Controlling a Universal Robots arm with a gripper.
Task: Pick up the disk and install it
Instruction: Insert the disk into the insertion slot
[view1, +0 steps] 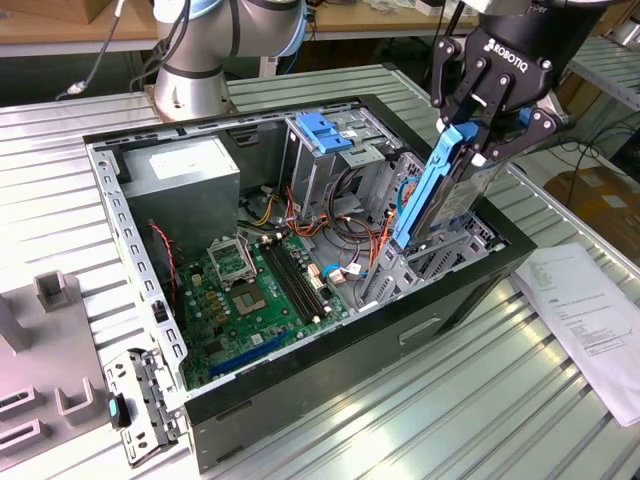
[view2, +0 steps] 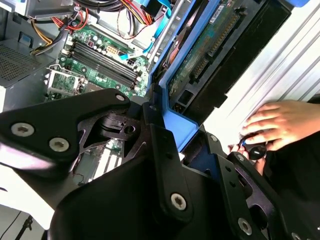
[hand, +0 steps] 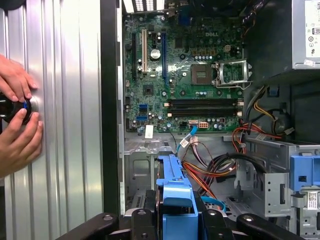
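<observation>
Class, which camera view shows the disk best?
The exterior view: most of the disk, tilted in the gripper over the case. The second wrist view shows its circuit board; the first wrist view, its blue rail end.

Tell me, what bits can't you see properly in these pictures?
- Exterior view: the top of the disk, covered by the gripper.
- First wrist view: the dark round thing, covered by a person's hands.
- Second wrist view: the disk's far end, cut off by the picture's edge.
</observation>
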